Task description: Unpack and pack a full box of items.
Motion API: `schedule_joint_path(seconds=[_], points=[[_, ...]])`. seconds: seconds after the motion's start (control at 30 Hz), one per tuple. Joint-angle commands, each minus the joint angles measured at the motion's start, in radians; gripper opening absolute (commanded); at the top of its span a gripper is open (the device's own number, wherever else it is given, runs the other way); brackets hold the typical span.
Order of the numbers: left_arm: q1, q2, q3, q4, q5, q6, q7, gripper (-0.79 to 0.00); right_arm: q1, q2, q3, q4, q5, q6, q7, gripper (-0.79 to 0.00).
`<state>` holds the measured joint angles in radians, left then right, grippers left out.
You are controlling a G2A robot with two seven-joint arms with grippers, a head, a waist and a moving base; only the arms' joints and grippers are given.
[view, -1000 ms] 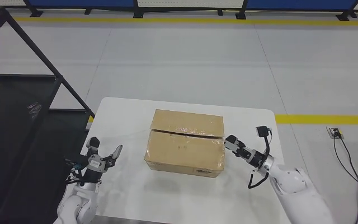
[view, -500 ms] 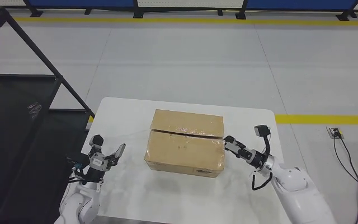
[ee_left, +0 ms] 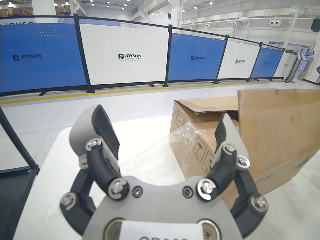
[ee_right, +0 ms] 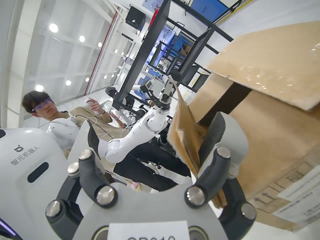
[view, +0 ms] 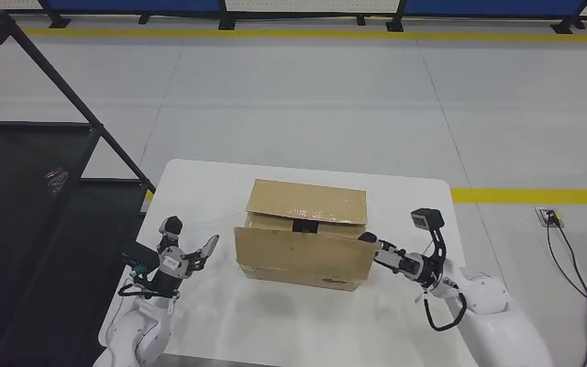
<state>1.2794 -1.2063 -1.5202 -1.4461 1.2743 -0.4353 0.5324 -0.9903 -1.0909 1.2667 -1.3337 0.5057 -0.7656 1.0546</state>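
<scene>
A brown cardboard box [view: 303,252] stands in the middle of the white table [view: 197,188]. Its near top flap [view: 298,240] is raised on edge, with a dark gap [view: 305,226] behind it, while the far flap [view: 307,200] lies flat. My right gripper [view: 368,240] is at the box's right near corner. In the right wrist view it [ee_right: 152,126] is open, with the flap's torn corner [ee_right: 183,131] between its fingers and against one pad [ee_right: 215,128]. My left gripper [view: 191,236] stands open and empty left of the box [ee_left: 275,138], apart from it, as the left wrist view [ee_left: 162,123] shows.
A loose strip of clear tape [ee_left: 183,129] hangs off the box's left end. A black frame rack [view: 55,174] stands beside the table's left edge. Bare tabletop lies in front of the box and on both sides of it.
The near flap has come up from flat to standing on edge. My right gripper has shifted toward the table's front along the box's right end. My left gripper has moved closer to the box.
</scene>
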Motion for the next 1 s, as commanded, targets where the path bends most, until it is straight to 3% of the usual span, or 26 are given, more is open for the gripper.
schedule_joint_path(seconds=[0.0,0.33,0.67,0.8,0.97], points=[[-0.002,0.001,0.002,-0.010,0.009,-0.015,0.000,0.000,-0.028,0.017,0.002,-0.057,0.009,0.000,0.001,0.000],[-0.005,0.026,-0.011,-0.036,0.151,-0.197,-0.004,0.000,-0.120,0.115,-0.052,-0.230,-0.162,-0.074,-0.074,0.000],[-0.008,0.059,-0.015,-0.023,0.311,-0.396,-0.011,0.000,-0.098,0.214,-0.202,-0.240,-0.365,-0.170,-0.170,0.000],[-0.009,0.069,-0.001,-0.017,0.381,-0.431,-0.022,0.000,-0.058,0.234,-0.255,-0.213,-0.325,-0.200,-0.200,0.000],[-0.016,0.074,0.022,0.008,0.420,-0.410,-0.037,0.000,-0.004,0.237,-0.291,-0.149,-0.085,-0.180,-0.187,0.000]])
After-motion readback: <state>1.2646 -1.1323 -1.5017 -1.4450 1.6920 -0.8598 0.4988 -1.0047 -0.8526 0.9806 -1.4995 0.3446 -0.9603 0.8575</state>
